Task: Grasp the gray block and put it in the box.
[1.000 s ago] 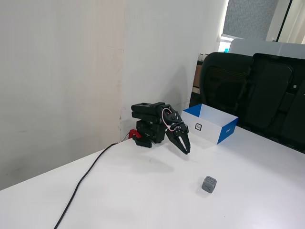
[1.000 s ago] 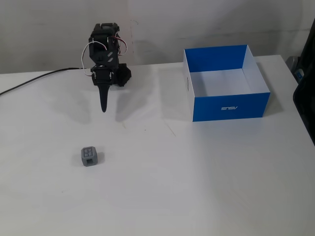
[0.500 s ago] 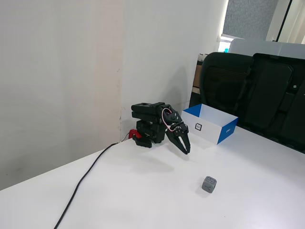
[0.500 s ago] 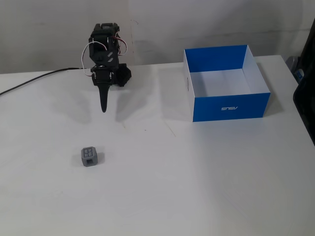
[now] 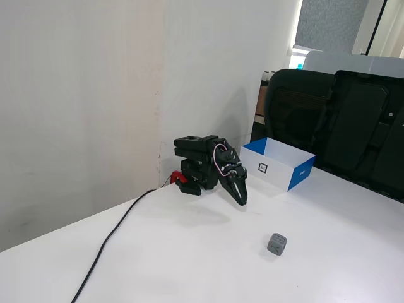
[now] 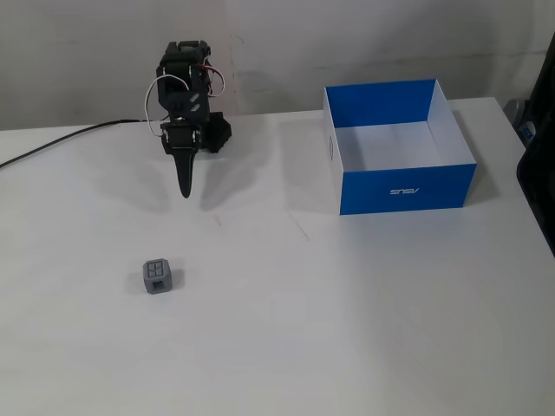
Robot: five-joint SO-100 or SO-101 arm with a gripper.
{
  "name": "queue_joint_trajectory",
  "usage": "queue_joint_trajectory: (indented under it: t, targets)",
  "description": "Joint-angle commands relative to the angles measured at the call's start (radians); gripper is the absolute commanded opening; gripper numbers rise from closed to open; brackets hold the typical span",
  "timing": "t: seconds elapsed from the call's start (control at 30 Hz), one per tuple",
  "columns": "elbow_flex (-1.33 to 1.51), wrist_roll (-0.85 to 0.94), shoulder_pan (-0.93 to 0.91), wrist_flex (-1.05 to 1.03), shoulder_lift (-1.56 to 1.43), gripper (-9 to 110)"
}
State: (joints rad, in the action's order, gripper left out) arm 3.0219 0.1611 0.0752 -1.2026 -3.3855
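Note:
The gray block (image 5: 276, 243) is a small cube with darker marks; it sits alone on the white table, also in the other fixed view (image 6: 157, 276). The box (image 5: 297, 173), blue on two opposite sides and white on the other two, stands open at the back of the table, also in the other fixed view (image 6: 404, 185). A small black square mark shows on its white side. My gripper (image 5: 242, 201) is shut and empty, folded down near the arm's base, tips pointing at the table, also in the other fixed view (image 6: 185, 191). It is well apart from the block and the box.
A black cable (image 5: 110, 237) runs from the arm's base across the table to the front left. A white wall stands right behind the arm. A dark chair (image 5: 297, 117) and dark panel stand behind the box. The table's edge (image 6: 542, 199) is just right of the box.

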Motion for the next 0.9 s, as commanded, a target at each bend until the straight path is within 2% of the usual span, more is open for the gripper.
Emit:
queue_joint_trajectory:
  t: [0.0,0.5,0.87]
  targets:
    - [-0.061,-0.008,-0.009,-0.025,-0.009,0]
    - [-0.278,-0.023,-0.031,-0.132,0.054,0]
    - [-0.591,-0.066,0.015,-0.092,0.489,0]
